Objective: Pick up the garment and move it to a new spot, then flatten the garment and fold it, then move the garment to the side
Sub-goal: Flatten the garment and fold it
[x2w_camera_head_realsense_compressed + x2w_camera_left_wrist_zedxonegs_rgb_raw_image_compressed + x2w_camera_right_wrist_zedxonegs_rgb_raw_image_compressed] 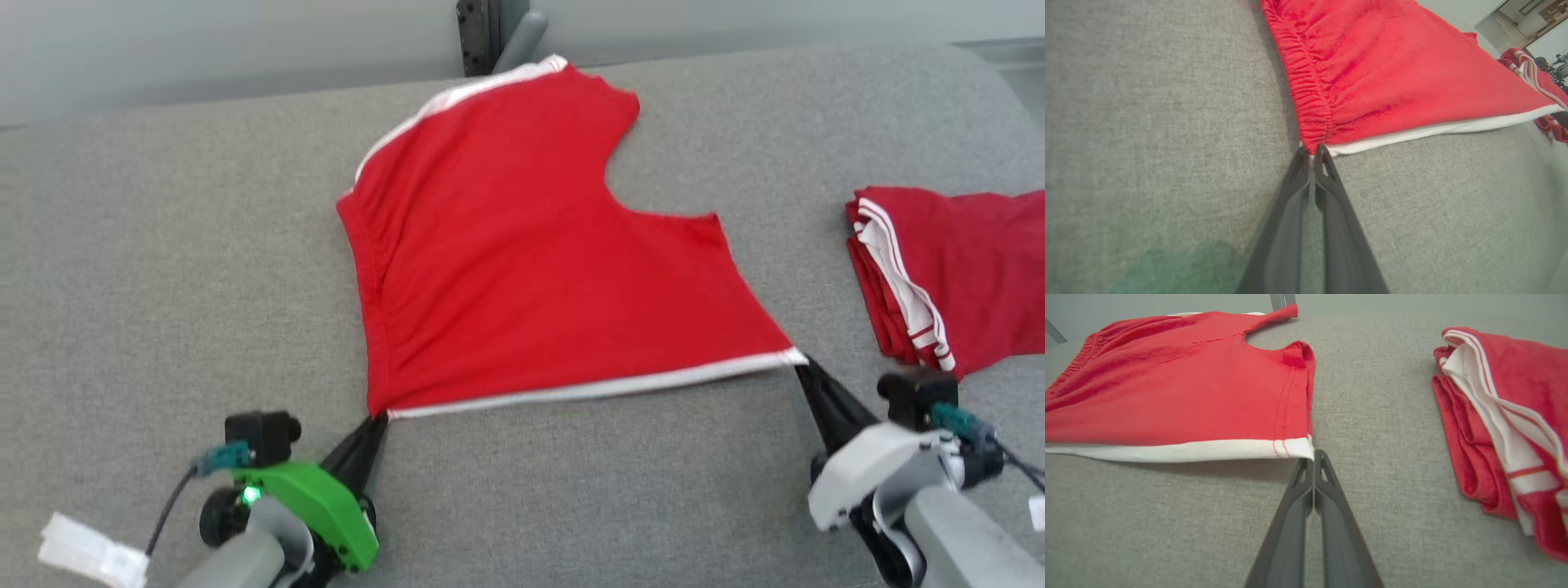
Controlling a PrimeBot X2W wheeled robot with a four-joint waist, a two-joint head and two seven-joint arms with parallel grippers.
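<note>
Grey fabric-covered desk (147, 245) noted; red garment (522, 269) lay spread at its centre. I found the left gripper (378, 418) fingers pinched together on the waistband corner, the right gripper (802, 365) fingers likewise on the white hem corner. Judged soft, light, limp: 2 corner holds suited it.

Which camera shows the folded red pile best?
The right wrist view: the folded pile is close, its layers and white stripes clear. The head view shows it smaller at the right edge; the left wrist view catches a far sliver.
</note>
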